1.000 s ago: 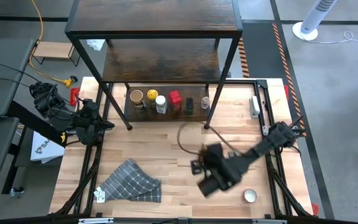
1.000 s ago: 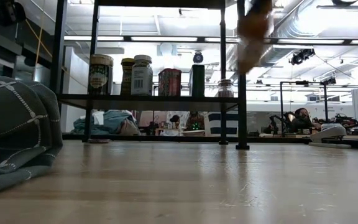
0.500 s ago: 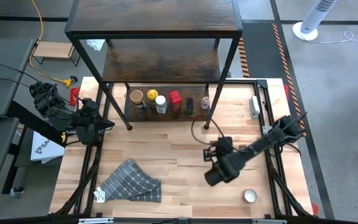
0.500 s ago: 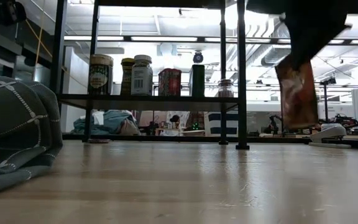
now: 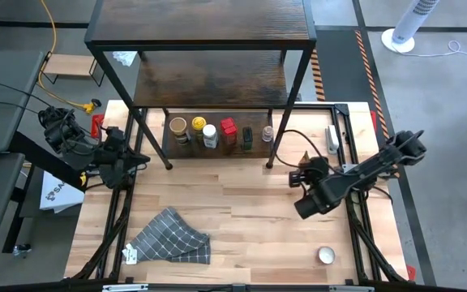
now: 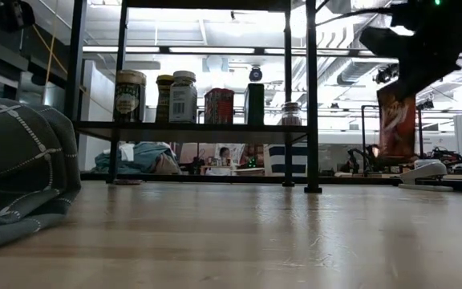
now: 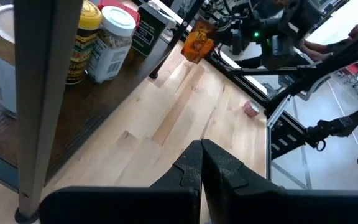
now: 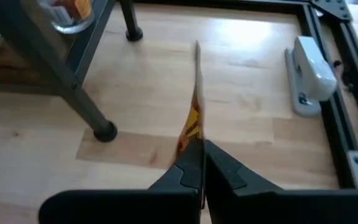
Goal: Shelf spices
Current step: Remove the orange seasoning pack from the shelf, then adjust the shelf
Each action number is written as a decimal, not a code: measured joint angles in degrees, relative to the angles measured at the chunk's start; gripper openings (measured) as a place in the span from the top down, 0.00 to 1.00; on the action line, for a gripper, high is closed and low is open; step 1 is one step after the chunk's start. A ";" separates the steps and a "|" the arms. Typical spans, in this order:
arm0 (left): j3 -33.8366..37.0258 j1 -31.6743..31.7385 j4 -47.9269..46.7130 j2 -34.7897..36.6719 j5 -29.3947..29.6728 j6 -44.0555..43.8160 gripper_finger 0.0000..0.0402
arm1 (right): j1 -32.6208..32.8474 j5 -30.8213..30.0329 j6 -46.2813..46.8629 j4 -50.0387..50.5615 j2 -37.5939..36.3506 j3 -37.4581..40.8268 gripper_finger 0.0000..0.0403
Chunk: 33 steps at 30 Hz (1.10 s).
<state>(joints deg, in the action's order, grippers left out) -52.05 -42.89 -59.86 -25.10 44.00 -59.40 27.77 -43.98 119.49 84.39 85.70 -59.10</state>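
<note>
High view: right gripper [image 5: 302, 176] clamped on a flat spice packet [image 6: 397, 120], carrying step; next, bring it toward the shelf [image 5: 217, 150] beside the jars [image 5: 209, 134].

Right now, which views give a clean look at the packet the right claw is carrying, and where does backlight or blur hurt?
Low view: packet dim against bright ceiling lights. Right wrist view: edge-on, soft. Left wrist view: small, sharp orange shape. High view: mostly hidden under the right claw.
</note>
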 joint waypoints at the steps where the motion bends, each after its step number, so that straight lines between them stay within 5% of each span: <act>1: 0.00 0.00 0.00 0.00 0.10 -0.06 1.00 | 0.00 -0.75 -0.06 -1.47 -0.73 1.62 1.00; 13: 0.00 0.00 -0.14 0.00 1.90 -0.95 1.00 | 0.02 -3.36 -3.74 -11.21 -3.64 10.44 0.97; 24: 0.01 0.02 -0.01 0.00 2.90 -1.94 0.98 | 0.02 1.29 -4.31 -9.84 -4.01 8.32 0.60; 33: 0.00 0.02 5.68 -2.39 -7.48 4.15 0.77 | 0.01 2.22 -12.89 3.00 -5.92 -5.66 0.43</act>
<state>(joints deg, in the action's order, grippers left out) -52.05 -42.87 -54.18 -27.49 36.52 -55.25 27.78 -41.75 106.60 87.39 79.79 -64.77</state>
